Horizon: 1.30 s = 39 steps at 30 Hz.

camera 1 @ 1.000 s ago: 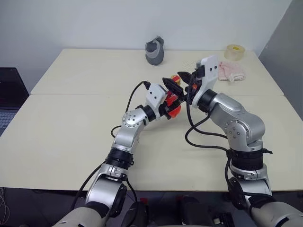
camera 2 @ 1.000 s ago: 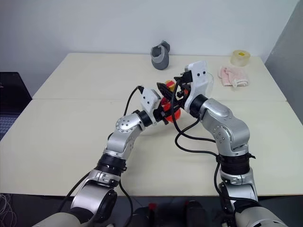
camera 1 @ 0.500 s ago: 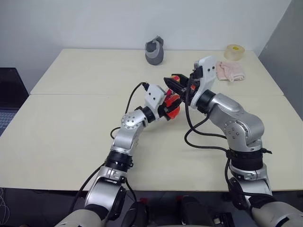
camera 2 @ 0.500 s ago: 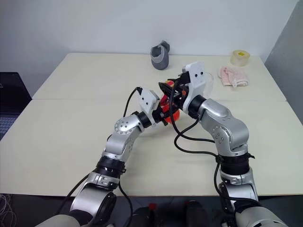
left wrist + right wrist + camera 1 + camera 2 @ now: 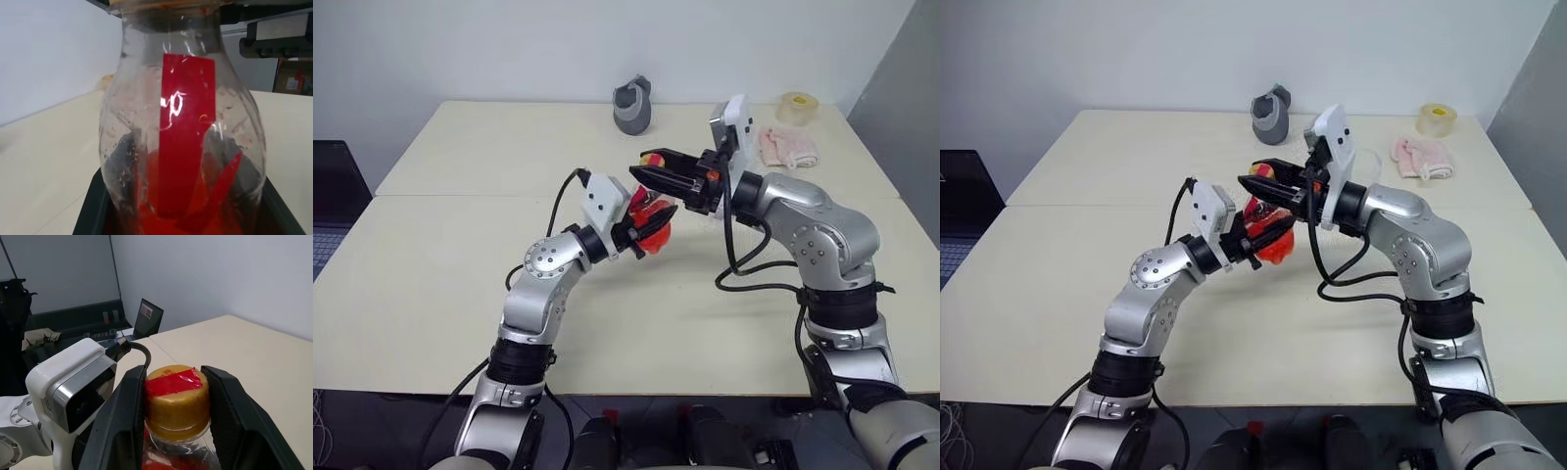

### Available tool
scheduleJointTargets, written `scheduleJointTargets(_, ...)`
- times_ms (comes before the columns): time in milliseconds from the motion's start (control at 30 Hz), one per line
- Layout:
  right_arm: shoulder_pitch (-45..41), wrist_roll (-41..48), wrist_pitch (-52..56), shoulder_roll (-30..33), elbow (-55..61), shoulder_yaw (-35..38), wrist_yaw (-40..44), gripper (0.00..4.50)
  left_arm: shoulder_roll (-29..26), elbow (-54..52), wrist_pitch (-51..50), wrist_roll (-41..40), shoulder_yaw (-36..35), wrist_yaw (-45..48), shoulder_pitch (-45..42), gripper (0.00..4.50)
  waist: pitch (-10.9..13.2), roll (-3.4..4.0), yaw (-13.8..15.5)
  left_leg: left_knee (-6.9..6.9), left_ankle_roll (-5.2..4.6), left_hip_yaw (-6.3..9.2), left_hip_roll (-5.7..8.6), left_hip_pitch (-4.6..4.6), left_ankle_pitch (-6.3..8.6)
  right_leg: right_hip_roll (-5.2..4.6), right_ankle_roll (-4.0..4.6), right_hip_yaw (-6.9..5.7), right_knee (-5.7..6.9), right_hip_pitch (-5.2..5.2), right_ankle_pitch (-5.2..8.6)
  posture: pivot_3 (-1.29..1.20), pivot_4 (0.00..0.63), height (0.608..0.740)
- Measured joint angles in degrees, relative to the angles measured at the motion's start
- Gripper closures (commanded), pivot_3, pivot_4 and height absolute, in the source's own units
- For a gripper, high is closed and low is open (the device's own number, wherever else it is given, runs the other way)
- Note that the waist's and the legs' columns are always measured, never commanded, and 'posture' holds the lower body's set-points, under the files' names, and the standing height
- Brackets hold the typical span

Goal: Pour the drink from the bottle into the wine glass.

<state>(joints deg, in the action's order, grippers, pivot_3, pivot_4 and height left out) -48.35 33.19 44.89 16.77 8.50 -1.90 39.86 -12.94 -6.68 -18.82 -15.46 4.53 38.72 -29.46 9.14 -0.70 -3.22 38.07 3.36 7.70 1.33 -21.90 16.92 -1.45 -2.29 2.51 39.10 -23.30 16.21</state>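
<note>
One bottle (image 5: 183, 147) with red drink (image 5: 195, 215) low in it sits clamped in the left gripper (image 5: 651, 223), held above the table (image 5: 460, 255). The right gripper (image 5: 173, 404) closes its two fingers (image 5: 124, 421) on the single yellow cap (image 5: 177, 399) directly above the left gripper. One grey object (image 5: 632, 105), one tape roll (image 5: 796, 106) and one pink cloth (image 5: 788, 147) lie well beyond both grippers.

Both arms are built of rounded silver-grey metal segments with black joint collars. Loose black cables loop beside each forearm. A white boxy camera housing sits at each wrist, before the left tool (image 5: 651, 217) and right tool (image 5: 643, 168), whose fingers are black.
</note>
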Motion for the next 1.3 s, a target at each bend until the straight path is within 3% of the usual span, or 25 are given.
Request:
scheduleJointTargets(233, 0.0, -0.4, -0.8, 0.3, -0.5, -0.4, 1.8, 3.02, 0.3, -0.4, -1.1, -1.5, -0.1, -0.5, 0.1, 3.22, 0.0, 0.0, 0.0, 0.0, 0.02, 0.0, -0.01, 0.0, -0.01, -0.01, 0.0, 0.01, -0.01, 0.0, 0.0, 0.0, 0.15, 0.74)
scheduleJointTargets(1133, -0.5, 0.0, 0.8, 4.5, -0.4, -0.3, 15.1, 3.02, -4.5, -5.1, -7.4, -8.3, 0.3, 6.9, 1.8, 3.37, 0.0, 0.0, 0.2, -0.02, 0.01, 0.02, -0.03, 0.0, 0.0, -0.02, 0.0, 0.0, -0.02, 0.0, 0.0, 0.0, 0.15, 0.74)
scheduleJointTargets(1167, -0.5, 0.4, 1.7, 4.5, -0.4, 0.1, 15.1, 2.33, -4.4, -5.1, -7.4, -8.2, 0.3, 6.6, 1.8, 3.37, 0.0, 0.0, 0.2, -0.02, 0.01, 0.02, -0.03, 0.0, 0.0, -0.03, 0.0, 0.0, -0.03, 0.0, 0.0, 0.0, 0.15, 0.74)
scheduleJointTargets(1300, -0.1, 3.6, 5.0, 5.5, 0.7, 1.2, 14.5, 1.12, -4.2, -5.0, -7.5, -8.2, 0.5, 5.2, 2.1, 3.37, 0.0, 0.0, 0.3, -0.02, 0.0, 0.02, -0.04, 0.0, 0.0, -0.06, 0.0, 0.0, -0.03, 0.0, 0.0, 0.0, 0.15, 0.74)
